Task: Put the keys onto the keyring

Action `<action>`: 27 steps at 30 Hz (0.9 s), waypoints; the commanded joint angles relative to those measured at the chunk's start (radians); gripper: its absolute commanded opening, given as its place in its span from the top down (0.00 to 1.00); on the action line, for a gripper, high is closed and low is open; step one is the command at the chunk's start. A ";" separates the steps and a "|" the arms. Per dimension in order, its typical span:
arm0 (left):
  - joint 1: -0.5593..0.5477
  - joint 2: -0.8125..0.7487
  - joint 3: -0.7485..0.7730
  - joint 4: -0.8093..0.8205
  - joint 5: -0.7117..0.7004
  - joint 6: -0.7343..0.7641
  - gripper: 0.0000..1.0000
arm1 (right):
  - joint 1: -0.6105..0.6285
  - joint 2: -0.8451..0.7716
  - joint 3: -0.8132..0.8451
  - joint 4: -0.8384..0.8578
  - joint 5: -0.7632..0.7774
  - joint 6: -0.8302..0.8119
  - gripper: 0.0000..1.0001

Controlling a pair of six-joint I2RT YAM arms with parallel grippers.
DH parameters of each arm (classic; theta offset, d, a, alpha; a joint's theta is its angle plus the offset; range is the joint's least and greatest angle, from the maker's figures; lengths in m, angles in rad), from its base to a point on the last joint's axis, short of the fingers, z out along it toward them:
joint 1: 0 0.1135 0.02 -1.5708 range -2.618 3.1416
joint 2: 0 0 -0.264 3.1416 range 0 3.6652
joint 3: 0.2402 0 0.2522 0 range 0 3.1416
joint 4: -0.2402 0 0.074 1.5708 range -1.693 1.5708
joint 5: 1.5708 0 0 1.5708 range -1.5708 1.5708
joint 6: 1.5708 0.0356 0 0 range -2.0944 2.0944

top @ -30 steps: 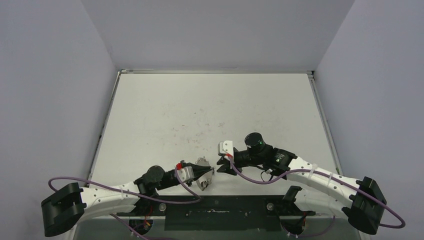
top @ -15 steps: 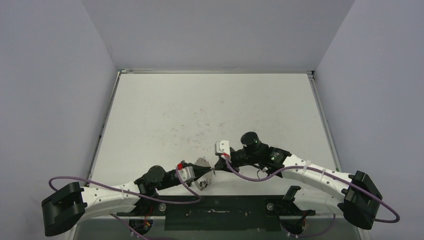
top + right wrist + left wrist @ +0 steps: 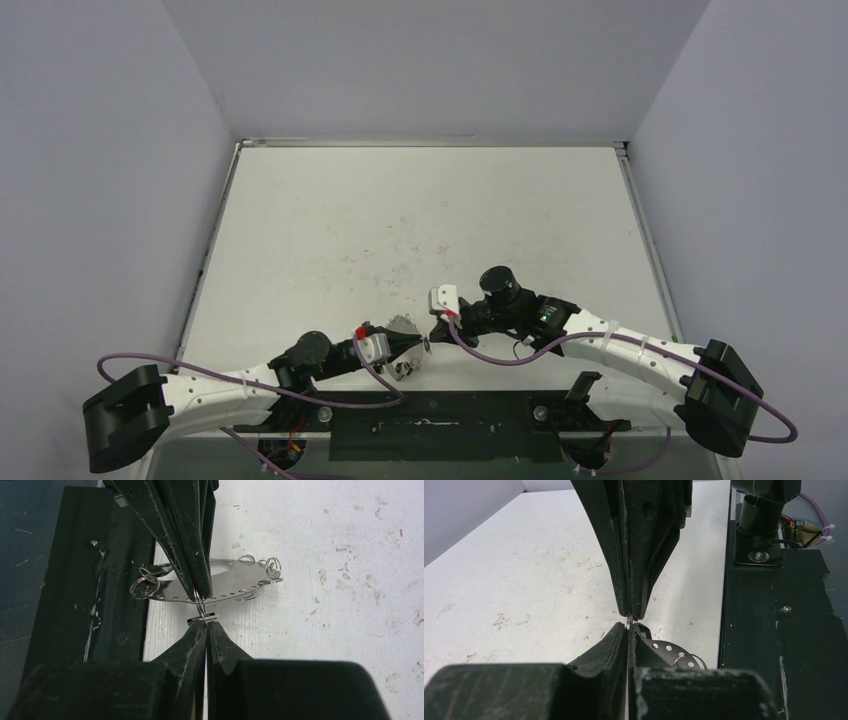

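Note:
My left gripper [image 3: 629, 628] is shut on a tiny silver ring at the rim of the keyring [image 3: 225, 582]. The keyring is a thin silvery oval with holes along its edge and several tiny rings, held well above the table. My right gripper [image 3: 205, 624] meets it tip to tip. It is shut on a tiny flat silver piece, the key [image 3: 202, 617], seen edge-on right under that ring. In the top view both grippers, left [image 3: 420, 346] and right [image 3: 432, 332], touch near the table's front edge. The keyring [image 3: 405, 323] shows beside them.
The black base plate [image 3: 430, 425] runs along the near edge, directly beside the grippers [image 3: 774, 605]. Purple cables loop from both arms. The scuffed white table [image 3: 420, 220] stretches away behind, walled on three sides.
My right gripper has shut and moved slightly left, up against the left gripper's tips. The left arm and the keyring have stayed put.

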 commanded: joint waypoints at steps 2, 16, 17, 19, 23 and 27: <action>-0.002 -0.023 0.006 0.060 -0.002 -0.004 1.00 | 0.005 0.025 -0.020 0.034 0.035 -0.027 1.00; -0.002 -0.025 0.006 0.062 -0.004 -0.010 1.00 | 0.017 0.065 -0.051 0.165 0.053 0.017 0.97; -0.002 -0.025 0.005 0.060 -0.004 -0.010 1.00 | 0.016 0.049 -0.057 0.165 0.060 0.017 0.94; -0.002 -0.028 0.006 0.057 -0.004 -0.011 1.00 | 0.016 0.012 -0.070 0.166 0.073 0.019 0.84; -0.002 -0.028 0.006 0.055 -0.003 -0.010 1.00 | 0.015 -0.079 -0.101 0.190 0.081 0.029 0.69; -0.002 -0.023 0.009 0.057 -0.002 -0.009 1.00 | 0.015 -0.119 -0.127 0.247 0.059 0.048 0.65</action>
